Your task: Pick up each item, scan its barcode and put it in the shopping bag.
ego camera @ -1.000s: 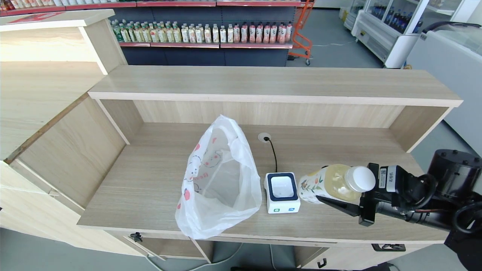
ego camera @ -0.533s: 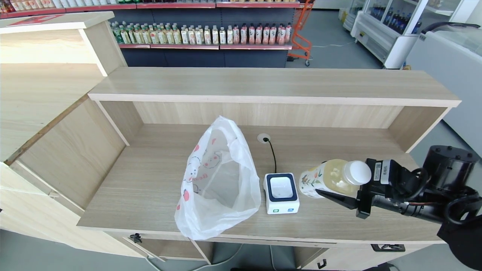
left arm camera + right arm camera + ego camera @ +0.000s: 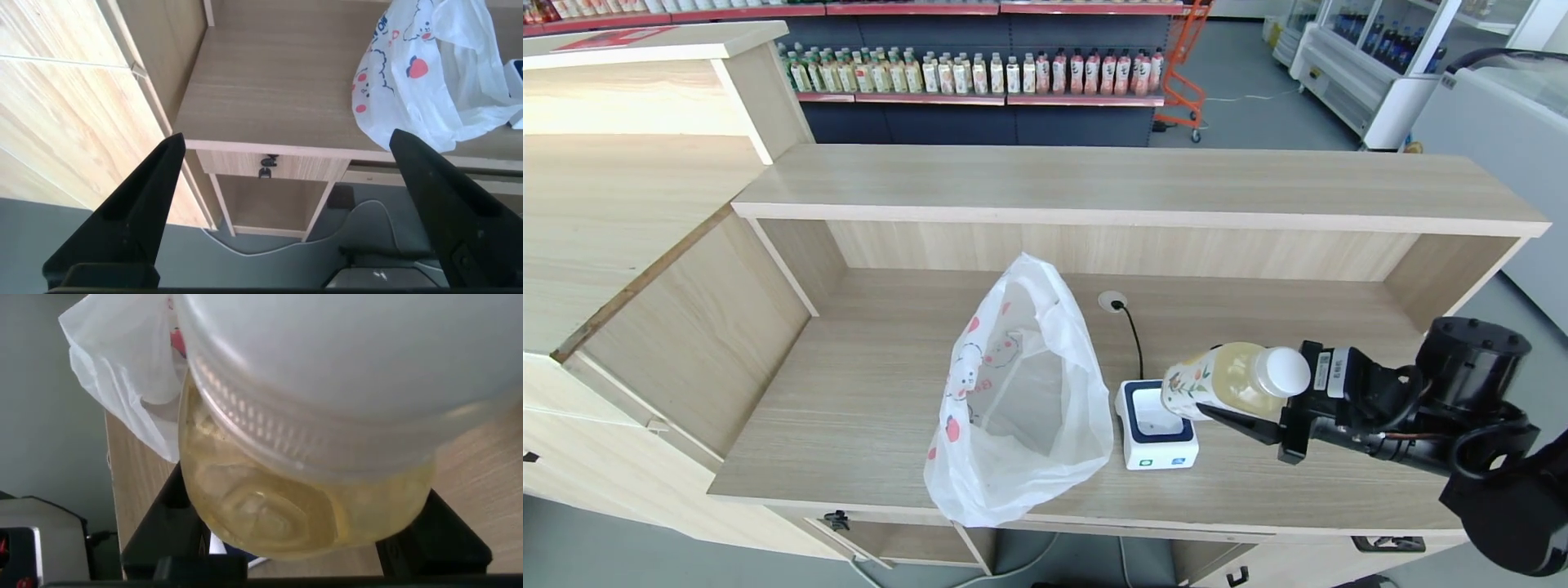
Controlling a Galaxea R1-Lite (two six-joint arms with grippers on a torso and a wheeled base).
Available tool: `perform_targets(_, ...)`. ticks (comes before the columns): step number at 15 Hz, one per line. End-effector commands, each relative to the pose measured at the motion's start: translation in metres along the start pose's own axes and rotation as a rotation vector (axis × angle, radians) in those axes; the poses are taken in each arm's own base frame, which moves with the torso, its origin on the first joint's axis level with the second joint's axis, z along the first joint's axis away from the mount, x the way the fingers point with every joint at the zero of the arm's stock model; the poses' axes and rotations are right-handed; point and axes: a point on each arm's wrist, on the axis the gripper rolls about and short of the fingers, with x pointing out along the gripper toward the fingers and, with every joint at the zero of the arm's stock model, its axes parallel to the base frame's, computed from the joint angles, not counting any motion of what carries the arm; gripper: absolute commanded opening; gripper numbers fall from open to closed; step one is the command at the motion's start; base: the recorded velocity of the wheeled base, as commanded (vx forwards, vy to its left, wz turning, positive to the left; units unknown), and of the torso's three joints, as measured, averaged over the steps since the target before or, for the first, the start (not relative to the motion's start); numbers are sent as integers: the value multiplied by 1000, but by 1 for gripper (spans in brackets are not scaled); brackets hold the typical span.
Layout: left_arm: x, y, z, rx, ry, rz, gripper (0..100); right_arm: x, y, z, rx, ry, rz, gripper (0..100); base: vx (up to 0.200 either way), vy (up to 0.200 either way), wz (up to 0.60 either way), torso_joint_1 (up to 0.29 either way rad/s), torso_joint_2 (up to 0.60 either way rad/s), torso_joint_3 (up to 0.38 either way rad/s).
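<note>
The left claw (image 3: 286, 143) hangs with fingers spread wide, off the desk's (image 3: 866, 408) front edge near the shopping bag (image 3: 1021, 392). The right arm stretches level over the desk, its claw (image 3: 1223, 398) clamped on the bottle (image 3: 1225, 377), which lies sideways, base above the scanner (image 3: 1160, 445), cap toward the wrist.

My right arm (image 3: 1372, 425) is matte black, with a round drum-shaped joint (image 3: 1474, 359), looping black cables (image 3: 1411, 382), white labels (image 3: 1328, 370) and wedge-shaped black fingers (image 3: 1237, 423).
</note>
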Motion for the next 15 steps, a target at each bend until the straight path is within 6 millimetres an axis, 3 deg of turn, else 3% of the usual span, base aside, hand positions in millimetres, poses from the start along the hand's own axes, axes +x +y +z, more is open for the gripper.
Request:
perform_targets(1, 0, 0, 0, 0, -1, 1, 100, 3, 3, -26, 29, 37, -1, 0, 0, 0, 0, 0, 0, 0)
perform_targets(10, 0, 0, 0, 0, -1, 1, 100, 29, -5, -68, -40, 32, -11, 0, 0, 0, 0, 0, 0, 0)
perform_targets(15, 0, 0, 0, 0, -1, 1, 100, 40, -1, -80, -58, 29, 8, 0, 0, 0, 0, 0, 0, 0)
